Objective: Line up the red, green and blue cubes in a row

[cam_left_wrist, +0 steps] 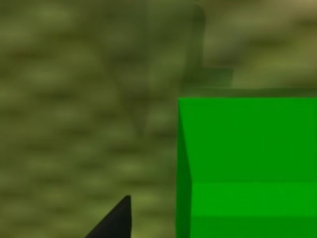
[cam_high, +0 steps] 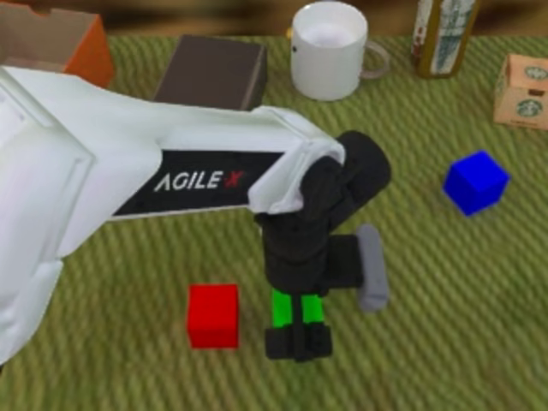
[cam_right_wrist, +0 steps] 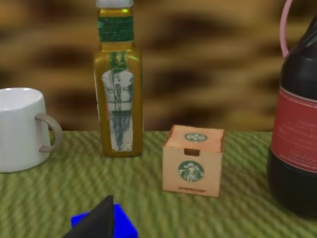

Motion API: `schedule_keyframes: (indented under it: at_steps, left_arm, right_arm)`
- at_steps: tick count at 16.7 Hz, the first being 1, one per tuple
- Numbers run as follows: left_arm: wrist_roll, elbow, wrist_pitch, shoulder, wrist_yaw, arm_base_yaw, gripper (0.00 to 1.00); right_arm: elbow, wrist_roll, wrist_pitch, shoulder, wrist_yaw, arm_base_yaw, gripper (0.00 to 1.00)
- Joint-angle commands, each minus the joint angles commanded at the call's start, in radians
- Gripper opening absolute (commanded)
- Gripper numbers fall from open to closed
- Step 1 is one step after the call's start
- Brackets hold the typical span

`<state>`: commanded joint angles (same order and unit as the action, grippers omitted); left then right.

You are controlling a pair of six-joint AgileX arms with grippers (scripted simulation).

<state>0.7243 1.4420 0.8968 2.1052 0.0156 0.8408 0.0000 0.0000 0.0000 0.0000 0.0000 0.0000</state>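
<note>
Down near the front middle of the green woven table mat (cam_high: 445,325), the left gripper (cam_high: 297,330) is seen with its black fingers open around the bright green cube (cam_high: 295,306); green is visible between the two fingers in the top view, and the cube's face fills much of the left wrist view (cam_left_wrist: 247,163), with one dark fingertip (cam_left_wrist: 116,220) at the edge. Whether the cube is resting on the mat or lifted off it cannot be told. The gripper is pointed downward from a black wrist, and the white left arm (cam_high: 171,163), marked AgileX, is stretched in from the table's left side across the middle. Just to the left of the gripper, the bright red cube (cam_high: 212,315) is set on the mat, near the green one but apart from it. The deep blue cube (cam_high: 476,181) is placed well apart, toward the right side. Along the far edge are found a white ceramic mug (cam_high: 328,49), a dark brown box (cam_high: 212,73), a glass bottle of yellow oil (cam_right_wrist: 118,84) and a small tan carton with green round logos (cam_high: 522,90). The right gripper is shown only as a dark tip (cam_right_wrist: 96,220) in its own wrist view, near the blue cube; its jaw state cannot be told.
</note>
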Motion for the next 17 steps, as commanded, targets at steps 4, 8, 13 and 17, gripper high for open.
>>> schedule_keyframes:
  at_steps: [4, 8, 13, 17]
  left_arm:
    - [0.000, 0.000, 0.000, 0.000, 0.000, 0.000, 1.00]
    - [0.001, 0.014, 0.017, -0.005, 0.000, -0.002, 1.00]
    - [0.003, 0.118, 0.179, -0.055, 0.000, -0.013, 1.00]
    - [0.000, 0.165, 0.248, -0.083, -0.001, -0.022, 1.00]
  right_arm:
    - [0.000, 0.000, 0.000, 0.000, 0.000, 0.000, 1.00]
    - [0.000, 0.000, 0.000, 0.000, 0.000, 0.000, 1.00]
    - [0.000, 0.000, 0.000, 0.000, 0.000, 0.000, 1.00]
    - [0.000, 0.000, 0.000, 0.000, 0.000, 0.000, 1.00]
